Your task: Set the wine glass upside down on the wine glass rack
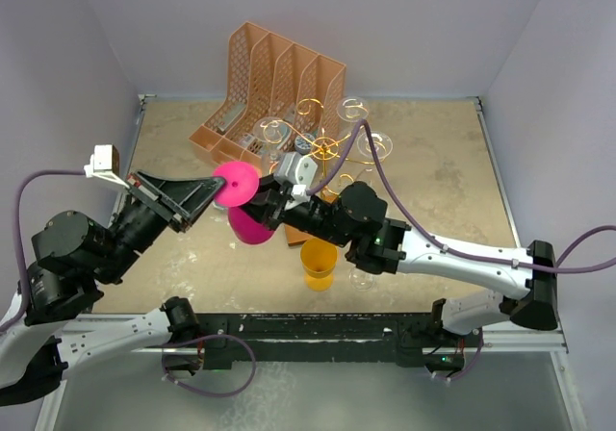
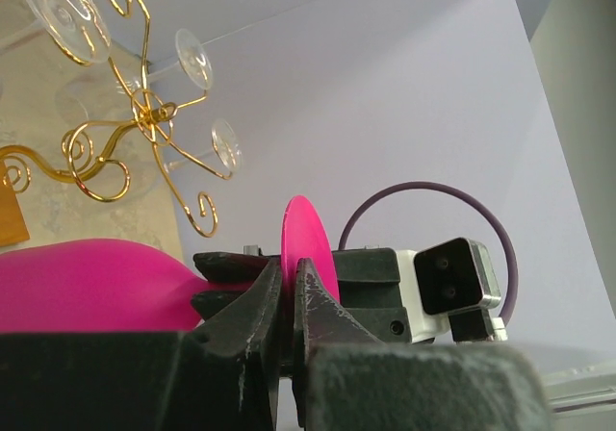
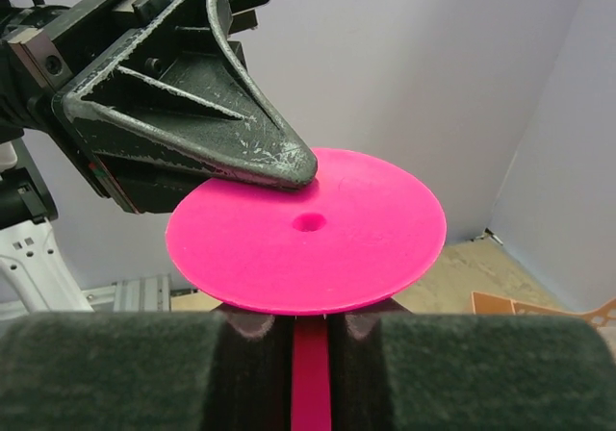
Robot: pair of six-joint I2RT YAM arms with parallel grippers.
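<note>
Pink wine glass hangs in mid-air between two robot arms at the centre-left of the overhead view, above the table and just below and left of the wine glass rack, whose gold wire curls rise at upper centre. The right gripper is opening on the stem, right under the flat round foot, so it appears to be letting go. The left gripper has shut its two fingers on the rim of that foot, pinching the thin disc edge-on, with the bowl swelling out to the lower left of its wrist view. Both arms are on the same glass at once, which reads as a hand-over or a re-grip: a hold on the foot would leave the stem free to slide into one of the rack's wire curls with the bowl hanging down. The glass lies tilted, foot toward the upper left and bowl toward the near edge, already turned upside down. Clear glasses already hang from several of the rack's arms, so a free curl must be picked. An orange glass stands on the table under the right arm, and a peach file organizer sits behind the rack at upper centre.
</note>
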